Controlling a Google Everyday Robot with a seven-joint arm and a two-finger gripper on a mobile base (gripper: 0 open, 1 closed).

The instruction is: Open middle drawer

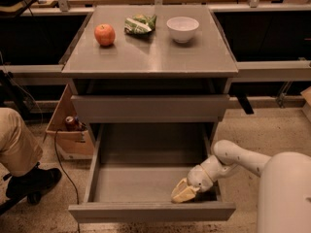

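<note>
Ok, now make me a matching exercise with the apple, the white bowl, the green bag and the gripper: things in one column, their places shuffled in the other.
Things:
1. apple
2. white bowl
3. green bag
4. gripper

Places:
A. inside the pulled-out middle drawer, near its front right corner
B. right side of the cabinet top
C. left side of the cabinet top
D. on the cabinet top, between the other two things there

Pairs: 1-C, 2-B, 3-D, 4-A

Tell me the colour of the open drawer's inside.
Plain grey, in the camera view; the gripper is inside the middle drawer, near its front wall.
</note>
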